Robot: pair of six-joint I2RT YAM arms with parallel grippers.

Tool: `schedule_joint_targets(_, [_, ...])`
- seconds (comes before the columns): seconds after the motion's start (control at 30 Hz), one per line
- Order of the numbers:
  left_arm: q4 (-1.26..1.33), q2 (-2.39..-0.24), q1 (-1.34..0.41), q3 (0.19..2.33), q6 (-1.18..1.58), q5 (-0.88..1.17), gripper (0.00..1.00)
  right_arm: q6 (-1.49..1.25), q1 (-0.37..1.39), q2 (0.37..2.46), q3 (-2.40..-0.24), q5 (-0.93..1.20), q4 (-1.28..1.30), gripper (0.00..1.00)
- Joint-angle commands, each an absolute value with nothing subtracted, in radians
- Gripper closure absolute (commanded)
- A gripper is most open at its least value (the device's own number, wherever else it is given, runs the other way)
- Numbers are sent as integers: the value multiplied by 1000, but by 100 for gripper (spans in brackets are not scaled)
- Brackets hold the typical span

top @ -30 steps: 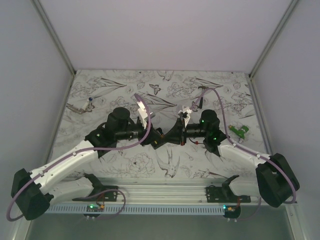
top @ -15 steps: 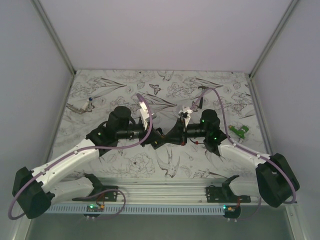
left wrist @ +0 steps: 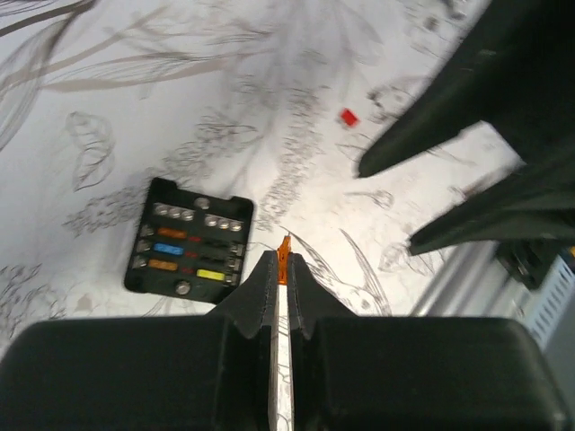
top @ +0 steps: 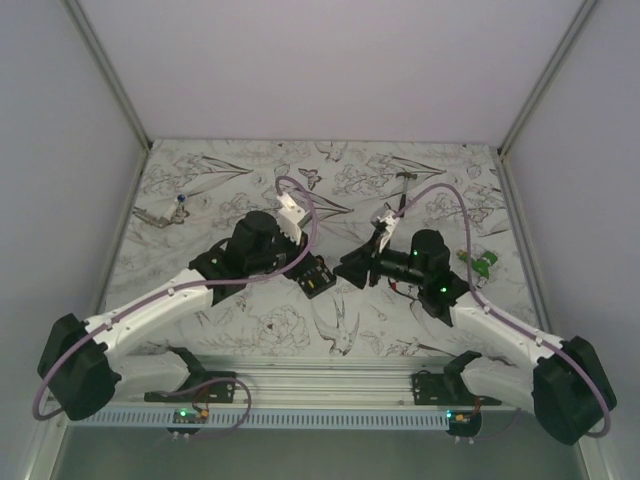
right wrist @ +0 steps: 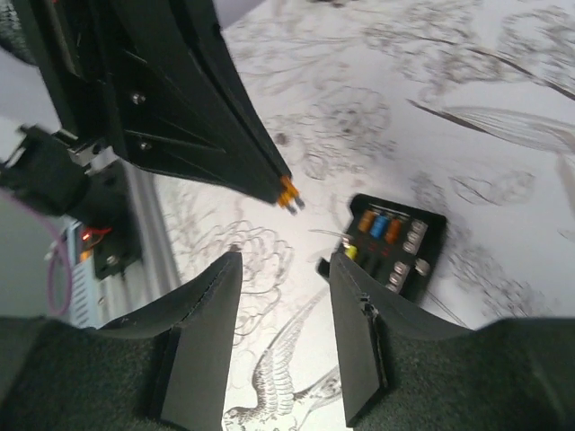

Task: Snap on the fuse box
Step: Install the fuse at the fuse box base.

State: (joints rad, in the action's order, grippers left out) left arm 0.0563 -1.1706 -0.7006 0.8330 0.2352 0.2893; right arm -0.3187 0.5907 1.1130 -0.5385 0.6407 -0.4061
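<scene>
The fuse box (left wrist: 189, 247) is a small black box lying flat on the table, with blue, yellow and orange fuses on its face. It also shows as the fuse box (top: 318, 276) at mid-table and the fuse box (right wrist: 388, 247) past my right finger. My left gripper (left wrist: 284, 262) is shut on a tiny orange fuse (left wrist: 284, 246), hovering above the box. That fuse (right wrist: 289, 193) sticks out of the left fingers in the right wrist view. My right gripper (right wrist: 287, 262) is open and holds nothing, a short way right of the box.
A small red piece (left wrist: 349, 117) lies on the patterned table beyond the box. A green object (top: 484, 263) sits at the right, a small dark hammer (top: 402, 186) at the back, a metal item (top: 160, 213) at the far left. A rail (top: 330, 385) runs along the near edge.
The two grippers were tip to tip over the box. Now they have parted: the right jaws have opened and drawn back right, the left stays shut on the orange fuse.
</scene>
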Motion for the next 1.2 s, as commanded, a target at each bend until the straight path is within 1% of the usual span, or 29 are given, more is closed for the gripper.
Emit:
schedule_joint_targets(0.0, [76,-1203,-699,879,393,27,100,-379,583,1043,-521,326,-257,49])
schedule_joint_targets(0.13, [42,-1211,-700,896,479,-57,100,-385,584,1002,-523,202,-161,47])
schedule_joint_targets(0.27, [-48,-1207,-701,923,535,-134,100,-397,584,1009,-534,143,-117,46])
schedule_joint_targets(0.5, [-193,-1180,-700,955,558,-179,100,-412,584,1074,-538,81,-126,46])
schedule_joint_targets(0.8, [-334,-1067,-694,894,611,-210,100,-347,584,1327,-607,73,-187,49])
schedule_joint_targets(0.97, [-403,-993,-691,865,639,-229,100,-307,584,1497,-695,102,-215,51])
schedule_joint_targets(1.07, [-432,-978,-690,852,662,-232,100,-323,584,1619,-739,98,-244,59])
schedule_joint_targets(1.17, [-435,-983,-689,839,686,-204,100,-347,597,1683,-744,127,-294,62])
